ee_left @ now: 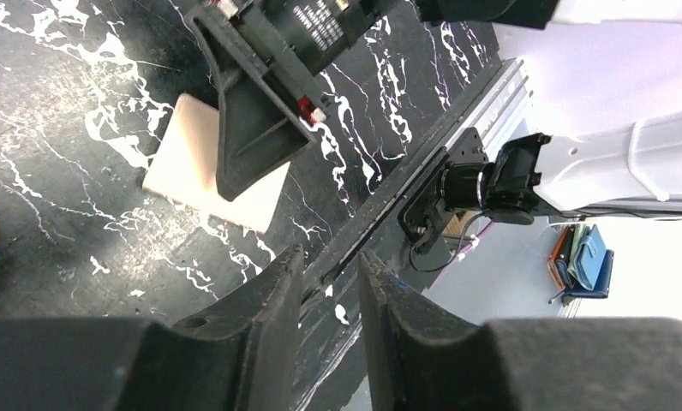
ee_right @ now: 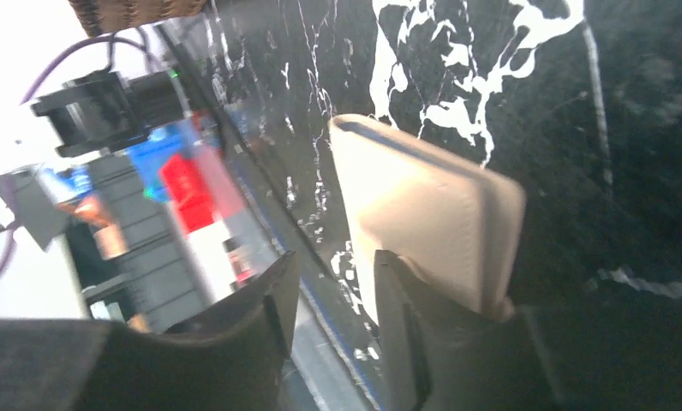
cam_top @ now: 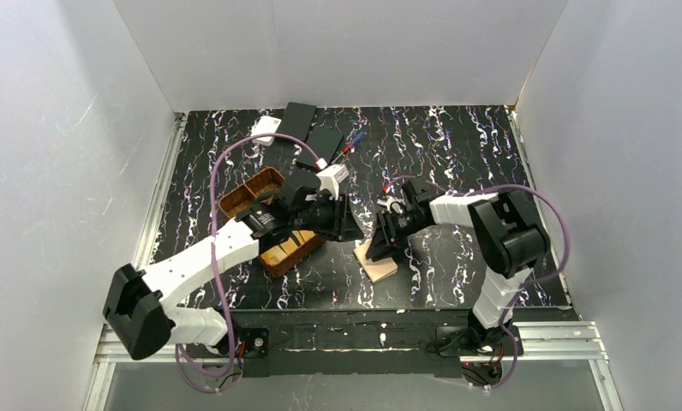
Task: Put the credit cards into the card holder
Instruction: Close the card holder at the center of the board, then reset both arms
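The card holder point(cam_top: 380, 265) lies shut on the black marbled table, tan and flat, near the front edge. My right gripper point(cam_top: 374, 247) hangs just over its far end, jaws open and empty; in the right wrist view the card holder point(ee_right: 423, 201) sits just beyond the right-hand finger, its inner edge reaching slightly into the gap between the fingers. My left gripper point(cam_top: 353, 231) hovers close by on the left, open with nothing between its fingers point(ee_left: 278, 295). From the left wrist the card holder point(ee_left: 183, 163) shows partly under the other arm's finger. Orange-gold credit cards point(cam_top: 284, 251) seem to lie in the woven tray.
A brown woven divided tray point(cam_top: 256, 190) stands left of the grippers. Two flat black boxes point(cam_top: 299, 120) and a white square box point(cam_top: 266, 128) lie at the back, with pens point(cam_top: 355, 141) beside them. The metal rail point(ee_left: 423, 150) marks the table's front edge.
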### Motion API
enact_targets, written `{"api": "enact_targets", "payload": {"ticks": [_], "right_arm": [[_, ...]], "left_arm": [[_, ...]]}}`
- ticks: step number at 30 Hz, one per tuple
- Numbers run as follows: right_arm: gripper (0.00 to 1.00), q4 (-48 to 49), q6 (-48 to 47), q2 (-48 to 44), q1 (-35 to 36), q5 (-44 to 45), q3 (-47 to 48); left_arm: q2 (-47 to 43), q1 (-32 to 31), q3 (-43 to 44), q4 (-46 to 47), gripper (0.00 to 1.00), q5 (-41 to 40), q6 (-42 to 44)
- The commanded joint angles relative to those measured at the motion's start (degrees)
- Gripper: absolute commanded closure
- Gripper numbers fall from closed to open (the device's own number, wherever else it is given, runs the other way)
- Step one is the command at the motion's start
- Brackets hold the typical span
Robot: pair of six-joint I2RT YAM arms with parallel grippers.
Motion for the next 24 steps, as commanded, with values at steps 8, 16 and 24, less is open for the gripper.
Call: {"api": "enact_targets", "payload": {"ticks": [8, 16, 24], "right_arm": [[0.28, -10.2, -5.1, -23.5, -0.7, 13.3, 10.7], [0.02, -17.3, -8.6, -40.9, -0.8, 34.0, 19.4], [0.02, -25.0, -10.0, -51.0, -0.7, 61.7, 34.0]], "left_arm": [[-11.7, 0.3, 2.5, -10.4, 0.57, -6.8, 1.6], [-18.9, 0.4, 13.9, -19.5, 0.40, -13.7, 5.1], [-27.9, 0.5, 24.3, -22.3, 0.02, -26.6, 11.9]]}}
